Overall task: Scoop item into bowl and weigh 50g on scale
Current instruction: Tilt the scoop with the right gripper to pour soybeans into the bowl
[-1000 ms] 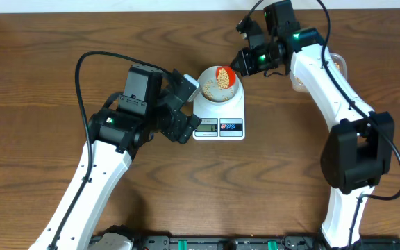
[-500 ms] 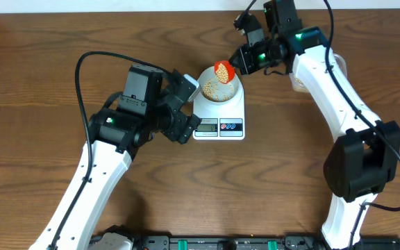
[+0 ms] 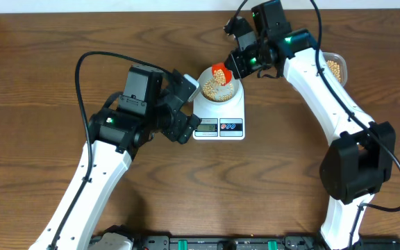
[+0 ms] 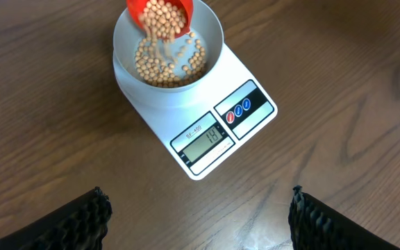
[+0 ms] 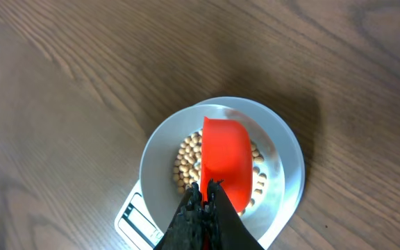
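Observation:
The pale bowl (image 3: 218, 90) sits on the white scale (image 3: 219, 119) and holds tan beans (image 4: 164, 61). My right gripper (image 5: 205, 189) is shut on a red scoop (image 5: 226, 161), tipped over the bowl, and beans are pouring from it (image 4: 160, 17). The scoop also shows in the overhead view (image 3: 219, 72). The scale display (image 4: 206, 137) reads a low two-digit number. My left gripper (image 4: 198, 212) is open and empty, held above the table just left of the scale. In the right wrist view the bowl (image 5: 160, 154) lies under the scoop.
A clear plastic tub (image 3: 335, 66) with more beans stands at the far right, behind my right arm. The scale's buttons (image 3: 231, 126) face the front edge. The table is brown wood (image 3: 33, 104).
My right gripper has shifted left and back and tilted the red scoop further over the bowl, so beans are falling out. The left arm has not moved.

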{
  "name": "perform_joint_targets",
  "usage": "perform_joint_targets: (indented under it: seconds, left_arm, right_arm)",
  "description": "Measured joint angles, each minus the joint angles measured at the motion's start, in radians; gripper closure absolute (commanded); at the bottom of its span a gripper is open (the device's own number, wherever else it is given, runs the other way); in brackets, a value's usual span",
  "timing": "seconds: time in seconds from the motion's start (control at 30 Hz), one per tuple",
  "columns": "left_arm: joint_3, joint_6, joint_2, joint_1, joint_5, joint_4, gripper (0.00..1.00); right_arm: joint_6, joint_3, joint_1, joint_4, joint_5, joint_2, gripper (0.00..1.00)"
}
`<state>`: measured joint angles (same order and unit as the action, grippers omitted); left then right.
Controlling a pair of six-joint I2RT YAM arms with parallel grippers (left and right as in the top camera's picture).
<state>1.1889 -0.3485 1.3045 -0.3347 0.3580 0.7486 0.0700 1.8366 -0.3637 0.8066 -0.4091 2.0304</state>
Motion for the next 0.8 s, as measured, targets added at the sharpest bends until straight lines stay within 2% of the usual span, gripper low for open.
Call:
perform_joint_targets:
  seconds: [0.8]
  left_arm:
    - [0.0, 0.0, 0.0, 0.0, 0.0, 0.0, 0.16]
  right_arm:
    - [0.012, 0.0, -0.058, 0.024, 0.185, -0.05, 0.99]
